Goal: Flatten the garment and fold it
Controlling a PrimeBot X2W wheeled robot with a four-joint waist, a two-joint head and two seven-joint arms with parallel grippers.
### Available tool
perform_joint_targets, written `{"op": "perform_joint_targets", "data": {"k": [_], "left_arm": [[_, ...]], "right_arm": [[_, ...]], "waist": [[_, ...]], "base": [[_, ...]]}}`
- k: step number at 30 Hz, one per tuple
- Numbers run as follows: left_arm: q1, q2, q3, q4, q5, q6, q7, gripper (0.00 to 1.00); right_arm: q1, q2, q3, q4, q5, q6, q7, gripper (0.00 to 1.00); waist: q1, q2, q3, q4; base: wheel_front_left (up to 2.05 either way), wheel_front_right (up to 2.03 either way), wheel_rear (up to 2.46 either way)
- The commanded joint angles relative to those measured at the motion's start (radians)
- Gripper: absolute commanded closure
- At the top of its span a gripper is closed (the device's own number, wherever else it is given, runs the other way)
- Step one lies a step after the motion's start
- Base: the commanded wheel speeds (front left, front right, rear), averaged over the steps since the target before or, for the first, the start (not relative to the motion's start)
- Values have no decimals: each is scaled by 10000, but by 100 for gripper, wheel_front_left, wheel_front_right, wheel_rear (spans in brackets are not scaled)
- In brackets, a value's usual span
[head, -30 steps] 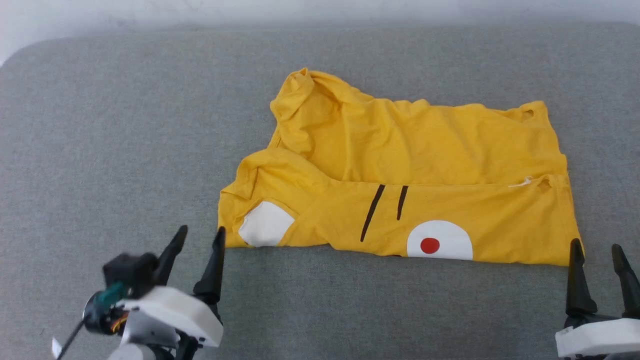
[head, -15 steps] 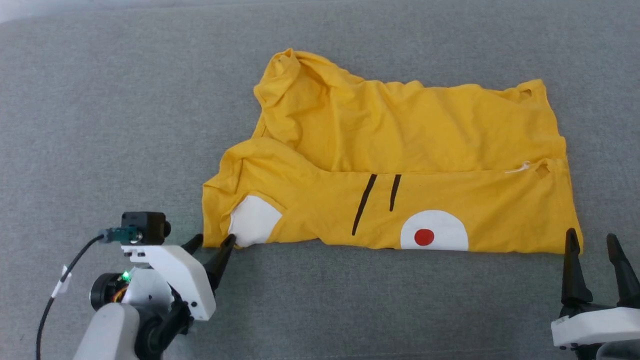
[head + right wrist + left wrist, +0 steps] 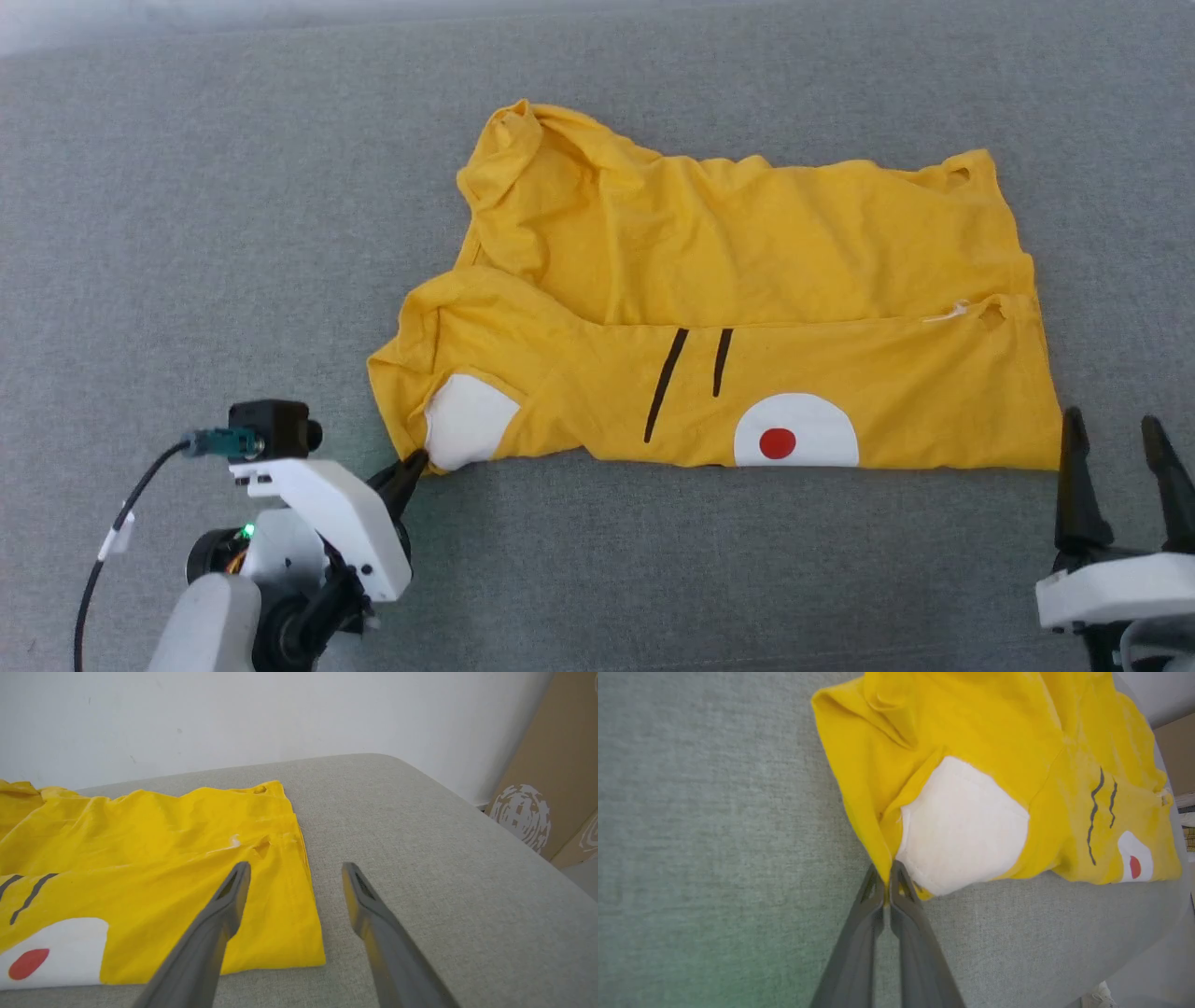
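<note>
The yellow garment (image 3: pixel 728 299) lies folded lengthwise and wrinkled on the grey cushion, showing a white patch, two black stripes and a white half-circle with a red dot. My left gripper (image 3: pixel 415 460) is shut on the garment's near-left corner beside the white patch; in the left wrist view the left gripper (image 3: pixel 888 870) has its tips pinched together on the yellow hem of the garment (image 3: pixel 971 742). My right gripper (image 3: pixel 1116 429) stands open just off the near-right corner. In the right wrist view the right gripper (image 3: pixel 295 870) hangs open above that corner of the garment (image 3: pixel 140 849).
The grey cushion (image 3: pixel 233 233) spreads wide on all sides of the shirt. A white wall (image 3: pixel 233 714) rises behind it. Cardboard panels (image 3: pixel 551 774) lean beyond the cushion's right edge.
My left gripper has moved up to the garment's near-left corner and shut on it. The head camera has tilted, shifting the whole picture. The right gripper stays open.
</note>
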Motion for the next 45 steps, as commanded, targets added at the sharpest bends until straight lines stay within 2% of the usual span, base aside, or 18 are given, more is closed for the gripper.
{"op": "perform_joint_targets", "data": {"k": [1,4,7,13,16,25,26,27,28,36,45], "left_arm": [[360,-89,24,-191,-70,-93,-240,100],[614,-101,205,-642,-48,-76,-732,100],[876,-116,331,-1096,13,-13,-1105,100],[1082,-129,233,-1782,138,112,-1148,100],[1017,-126,187,-2007,195,162,-1145,100],[777,-161,69,-2194,231,235,-1137,100],[752,-162,64,-2198,219,237,-1131,100],[731,-157,63,-2200,205,239,-1119,100],[710,-150,62,-2204,189,239,-1103,100],[684,-150,210,-2190,-94,220,-1121,100],[1283,-347,466,-2281,-1086,-22,-1170,100]], "right_arm": [[-318,20,-92,-239,-205,-19,206,0],[-591,20,-131,-559,-338,-19,758,0],[-853,-8,-186,-730,-321,-19,1786,0],[-1101,-198,-633,-522,20,-19,4877,0],[-1206,-351,-679,-356,195,-19,6068,0],[-1688,-262,-921,237,495,-19,7083,0],[-1716,-232,-938,354,520,-19,7260,11],[-1739,-204,-955,466,558,-19,7426,66],[-1770,-178,-989,551,616,-19,7551,100],[-1986,-185,-1012,452,754,-19,7680,100],[-1949,-188,-1323,-464,1199,-19,7562,100]], "waist": [[-1,0,-44,-7],[-1,0,-48,-28],[-1,0,-13,-40],[-1,0,178,103],[-1,0,306,178],[-1,0,633,394],[-1,0,653,420],[-1,0,667,443],[-1,0,678,465],[-1,0,661,486],[-1,0,145,396]], "base": [[0,0,0],[0,0,0],[0,0,0],[0,0,0],[0,0,0],[0,0,0],[0,0,0],[0,0,0],[0,0,0],[0,0,0],[0,0,0]]}}
